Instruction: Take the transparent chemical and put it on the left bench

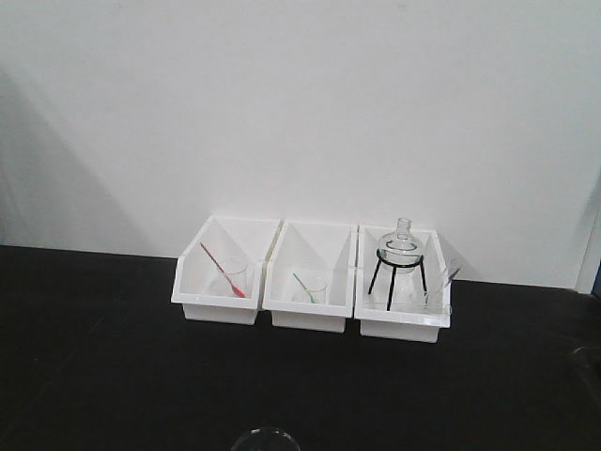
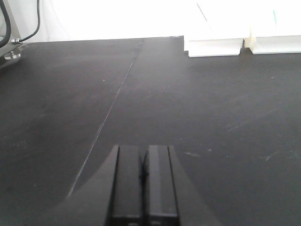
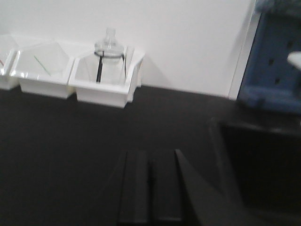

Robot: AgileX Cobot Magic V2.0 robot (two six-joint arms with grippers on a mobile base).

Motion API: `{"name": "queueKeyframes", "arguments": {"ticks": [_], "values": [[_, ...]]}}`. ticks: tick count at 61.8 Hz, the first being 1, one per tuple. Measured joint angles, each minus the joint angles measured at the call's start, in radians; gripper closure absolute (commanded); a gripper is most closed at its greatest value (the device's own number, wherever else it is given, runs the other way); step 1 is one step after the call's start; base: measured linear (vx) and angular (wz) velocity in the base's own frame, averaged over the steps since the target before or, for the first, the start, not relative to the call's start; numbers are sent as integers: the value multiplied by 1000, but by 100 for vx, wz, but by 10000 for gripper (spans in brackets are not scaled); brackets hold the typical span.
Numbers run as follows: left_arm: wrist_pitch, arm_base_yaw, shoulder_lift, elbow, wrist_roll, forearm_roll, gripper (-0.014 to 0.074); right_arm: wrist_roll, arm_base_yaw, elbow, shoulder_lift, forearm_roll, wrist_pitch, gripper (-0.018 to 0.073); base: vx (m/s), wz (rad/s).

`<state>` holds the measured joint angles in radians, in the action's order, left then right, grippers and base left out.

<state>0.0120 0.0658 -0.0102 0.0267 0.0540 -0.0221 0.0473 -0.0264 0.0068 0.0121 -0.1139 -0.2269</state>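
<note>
1. Where the black bench [image 1: 103, 366] meets the white wall [image 1: 300, 94], three white bins stand side by side in the exterior front-facing view: left bin [image 1: 222, 274], middle bin [image 1: 311, 280], right bin [image 1: 402, 287].
2. Left bin — a small clear beaker [image 1: 234, 276] with a red stick [image 1: 222, 270] leaning toward 10 o'clock.
3. Middle bin — a small clear beaker [image 1: 311, 288] holding a green stick [image 1: 301, 286].
4. Right bin — a round flask [image 1: 400, 248] seated on a black tripod [image 1: 394, 275]; the transparent chemical [image 1: 433, 293] stands at about 4 o'clock from the flask, in the bin's front right corner, with a pale stick [image 1: 449, 277] rising toward 1 o'clock. Its glass is faint and its outline hard to trace.
5. Left gripper [image 2: 143, 176]: dark fingers pressed together, only a thin seam between them, nothing held, low over bare bench; the bins lie toward 1 o'clock in its wrist view.
6. Right gripper [image 3: 150, 176]: fingers likewise closed and empty, with the flask's bin toward 11 o'clock in its wrist view — well apart from it.
7. A blue object [image 3: 277, 61] sits at 2 o'clock in the right wrist view, too blurred to identify.
</note>
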Motion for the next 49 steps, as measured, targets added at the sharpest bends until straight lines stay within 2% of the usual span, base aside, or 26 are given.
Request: {"name": "queueKeyframes", "arguments": {"ticks": [10,49], "values": [[0,0,0,0,0,0,600,88,3,25,0,4,49,567,0,0],[0,0,0,0,0,0,600,103,3,25,0,4,74,567,0,0]]}}
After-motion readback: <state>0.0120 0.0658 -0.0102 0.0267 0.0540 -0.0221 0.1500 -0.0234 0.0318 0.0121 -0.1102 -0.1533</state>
